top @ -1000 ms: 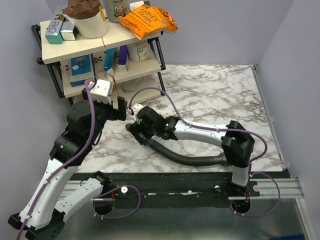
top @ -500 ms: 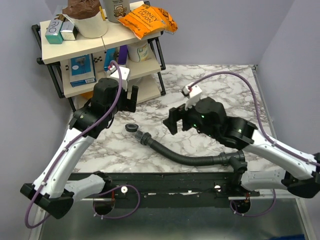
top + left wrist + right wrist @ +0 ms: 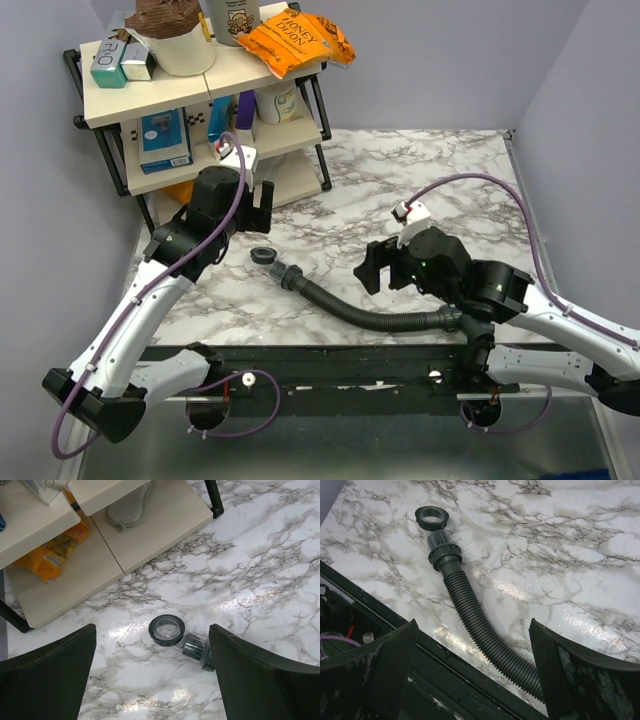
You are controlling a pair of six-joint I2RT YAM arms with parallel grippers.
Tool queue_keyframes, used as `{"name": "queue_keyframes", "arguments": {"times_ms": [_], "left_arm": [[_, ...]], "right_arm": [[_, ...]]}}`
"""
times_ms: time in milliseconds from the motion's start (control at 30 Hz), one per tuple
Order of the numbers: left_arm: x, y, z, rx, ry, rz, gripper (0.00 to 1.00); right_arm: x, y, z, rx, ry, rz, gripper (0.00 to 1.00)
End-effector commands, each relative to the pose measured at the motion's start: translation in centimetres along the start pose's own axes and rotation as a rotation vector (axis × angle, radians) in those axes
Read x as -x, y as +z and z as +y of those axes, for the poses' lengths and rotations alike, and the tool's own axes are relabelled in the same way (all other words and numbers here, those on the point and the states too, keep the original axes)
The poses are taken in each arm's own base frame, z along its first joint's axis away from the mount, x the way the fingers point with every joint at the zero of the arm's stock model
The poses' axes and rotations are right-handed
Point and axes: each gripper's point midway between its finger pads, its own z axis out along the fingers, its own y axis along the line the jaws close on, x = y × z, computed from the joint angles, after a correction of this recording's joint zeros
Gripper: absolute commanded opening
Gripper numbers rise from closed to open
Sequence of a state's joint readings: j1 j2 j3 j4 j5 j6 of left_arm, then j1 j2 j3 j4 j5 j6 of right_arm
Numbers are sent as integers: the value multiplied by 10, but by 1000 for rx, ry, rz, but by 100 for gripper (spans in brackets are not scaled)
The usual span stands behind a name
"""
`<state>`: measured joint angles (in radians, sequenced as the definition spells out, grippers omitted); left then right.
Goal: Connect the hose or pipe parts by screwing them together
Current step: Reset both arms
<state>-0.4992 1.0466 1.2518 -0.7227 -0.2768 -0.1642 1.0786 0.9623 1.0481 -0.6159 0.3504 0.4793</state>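
The black ribbed hose [image 3: 345,310] lies curved along the table's near edge. Its collar end [image 3: 290,276] points at the small black ring nut [image 3: 263,257], which lies flat next to it. The hose's other end meets the dark grey pipe fitting [image 3: 468,322], partly hidden under my right arm. My left gripper [image 3: 253,203] hangs open above the ring nut [image 3: 167,630] and collar [image 3: 196,649], holding nothing. My right gripper [image 3: 385,268] hovers open and empty above the hose's middle [image 3: 480,625]. The right wrist view also shows the ring nut [image 3: 431,516] and the collar [image 3: 442,550].
A three-tier shelf [image 3: 150,95] with boxes, bottles and an orange snack bag [image 3: 297,40] stands at the back left, its lowest board [image 3: 150,527] close to the ring nut. A black rail [image 3: 350,365] runs along the near edge. Purple cables loop over both arms.
The right gripper has lifted away from the hose's collar end. The right arm swung back to the right and rose over the hose's middle. The ring nut and collar now lie uncovered.
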Motion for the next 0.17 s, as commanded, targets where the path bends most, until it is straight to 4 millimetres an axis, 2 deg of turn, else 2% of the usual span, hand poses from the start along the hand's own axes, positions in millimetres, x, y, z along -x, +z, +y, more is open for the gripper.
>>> {"name": "queue_keyframes", "arguments": {"times_ms": [0,133], "left_arm": [[-5,4,10,49,0,-23,95],[-27,19,9,32,-18,67,99]], "right_arm": [[-5,-5,-8,-30,40,6,100],[-14,-2,-18,-75,15,17,100]]}}
